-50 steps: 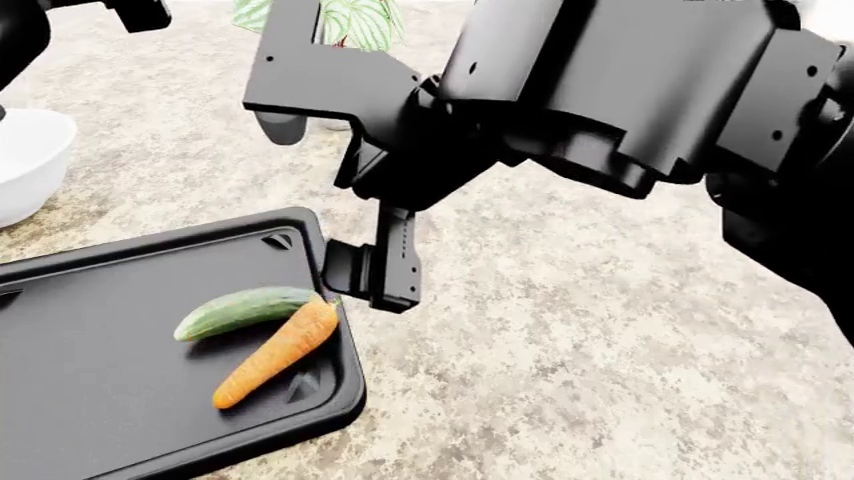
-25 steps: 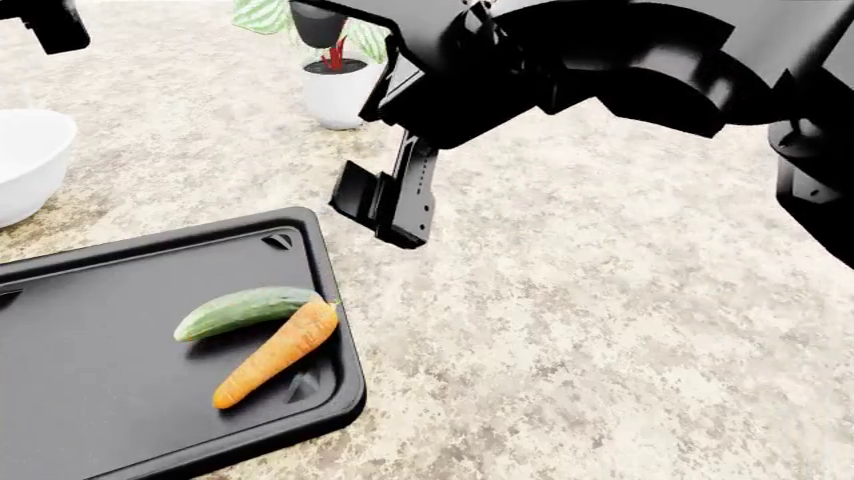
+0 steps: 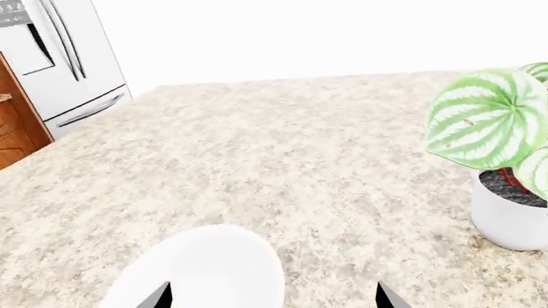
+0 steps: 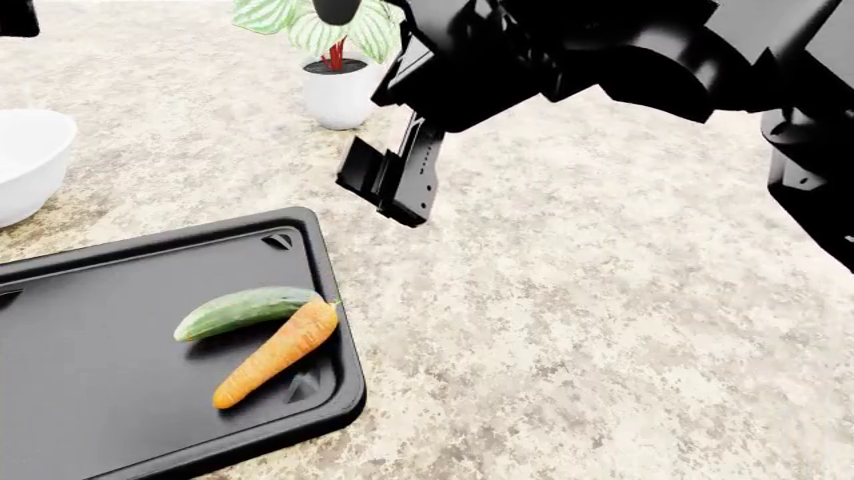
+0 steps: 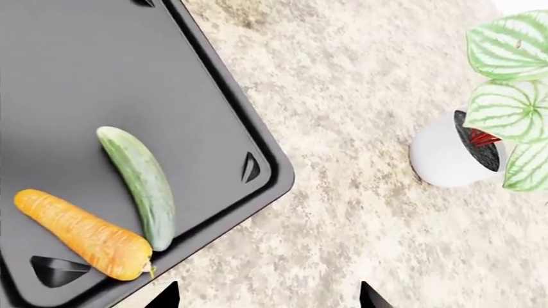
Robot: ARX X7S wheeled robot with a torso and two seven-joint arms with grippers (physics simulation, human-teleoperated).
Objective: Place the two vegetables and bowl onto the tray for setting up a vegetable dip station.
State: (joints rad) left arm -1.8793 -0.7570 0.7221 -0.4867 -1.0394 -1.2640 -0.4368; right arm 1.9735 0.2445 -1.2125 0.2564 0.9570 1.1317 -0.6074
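The green cucumber and the orange carrot lie side by side, touching, near the right end of the black tray. They also show in the right wrist view: cucumber, carrot, tray. My right gripper hangs open and empty above the counter, just beyond the tray's far right corner; its fingertips stand wide apart. The white bowl sits on the counter off the tray, at the far left. My left gripper is open above the bowl, with one fingertip over it.
A small white pot with a striped green plant stands at the back of the speckled stone counter; it also shows in both wrist views. A white fridge stands beyond the counter.
My right arm has risen from beside the carrot and moved back from the tray, uncovering the plant pot. My left arm has slid toward the upper left corner of the head view.
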